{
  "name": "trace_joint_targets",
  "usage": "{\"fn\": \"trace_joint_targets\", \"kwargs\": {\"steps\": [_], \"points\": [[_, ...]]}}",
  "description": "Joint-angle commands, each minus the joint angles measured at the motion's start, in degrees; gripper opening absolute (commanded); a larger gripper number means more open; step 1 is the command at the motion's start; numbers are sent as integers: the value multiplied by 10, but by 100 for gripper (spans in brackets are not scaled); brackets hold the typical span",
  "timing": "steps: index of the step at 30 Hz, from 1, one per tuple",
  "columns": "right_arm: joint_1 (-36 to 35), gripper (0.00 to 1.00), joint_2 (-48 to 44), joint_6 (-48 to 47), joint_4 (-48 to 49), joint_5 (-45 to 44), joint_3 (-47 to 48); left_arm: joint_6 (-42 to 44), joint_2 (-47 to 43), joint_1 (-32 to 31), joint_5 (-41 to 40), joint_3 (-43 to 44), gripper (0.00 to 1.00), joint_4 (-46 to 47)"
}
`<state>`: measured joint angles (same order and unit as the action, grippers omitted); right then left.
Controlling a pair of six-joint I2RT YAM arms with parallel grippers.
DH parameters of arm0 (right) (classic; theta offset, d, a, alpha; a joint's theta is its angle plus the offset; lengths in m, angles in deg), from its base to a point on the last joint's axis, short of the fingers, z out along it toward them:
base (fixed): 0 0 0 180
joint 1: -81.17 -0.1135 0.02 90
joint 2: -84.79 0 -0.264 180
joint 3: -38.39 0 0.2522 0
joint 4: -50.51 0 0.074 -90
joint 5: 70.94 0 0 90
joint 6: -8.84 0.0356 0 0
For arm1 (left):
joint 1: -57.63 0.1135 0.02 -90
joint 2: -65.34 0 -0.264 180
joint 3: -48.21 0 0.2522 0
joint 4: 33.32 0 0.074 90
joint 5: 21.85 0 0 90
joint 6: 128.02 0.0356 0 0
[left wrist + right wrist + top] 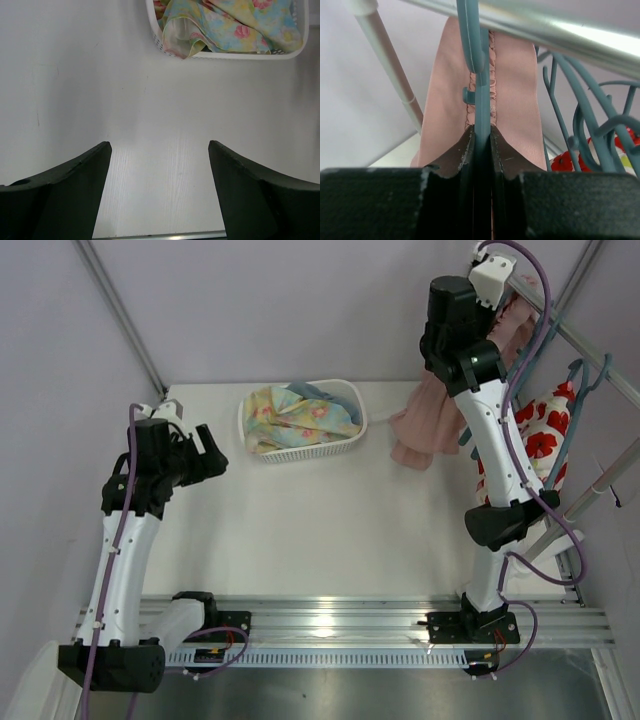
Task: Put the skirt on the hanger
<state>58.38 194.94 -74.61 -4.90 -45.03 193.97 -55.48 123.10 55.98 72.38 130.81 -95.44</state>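
Note:
The dusty-pink skirt (425, 420) hangs from a teal hanger at the back right, by the metal rail (590, 355). In the right wrist view the skirt (515, 100) hangs behind the teal hanger (481, 90), whose hook sits at the rail (545, 25). My right gripper (482, 131) is shut on the hanger's thin upright part; in the top view it (497, 315) is raised high by the rail. My left gripper (159, 147) is open and empty above the bare table, near the white basket (240, 54); in the top view it (210, 455) is at the left.
The white basket (350, 435) holds a pastel yellow-and-blue floral cloth (295, 415). A white cloth with red flowers (545, 435) and more teal hangers (580, 400) hang at the right. Slanted metal frame poles (120, 310) stand at the back left and right.

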Motion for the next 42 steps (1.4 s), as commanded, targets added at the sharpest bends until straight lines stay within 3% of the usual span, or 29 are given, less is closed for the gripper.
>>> {"fn": "trace_joint_targets", "kwargs": {"steps": [1, 22, 27, 42], "points": [[4, 0, -5, -33, 61, -11, 35, 9, 2, -5, 2, 2, 84, 27], [70, 0, 15, 50, -11, 76, 28, 9, 16, -5, 7, -11, 84, 44], [84, 0, 25, 65, -8, 135, 29, 15, 14, -5, 2, -17, 84, 42], [85, 0, 105, 60, 38, 171, 81, 18, 39, -5, 13, -29, 83, 65]]}}
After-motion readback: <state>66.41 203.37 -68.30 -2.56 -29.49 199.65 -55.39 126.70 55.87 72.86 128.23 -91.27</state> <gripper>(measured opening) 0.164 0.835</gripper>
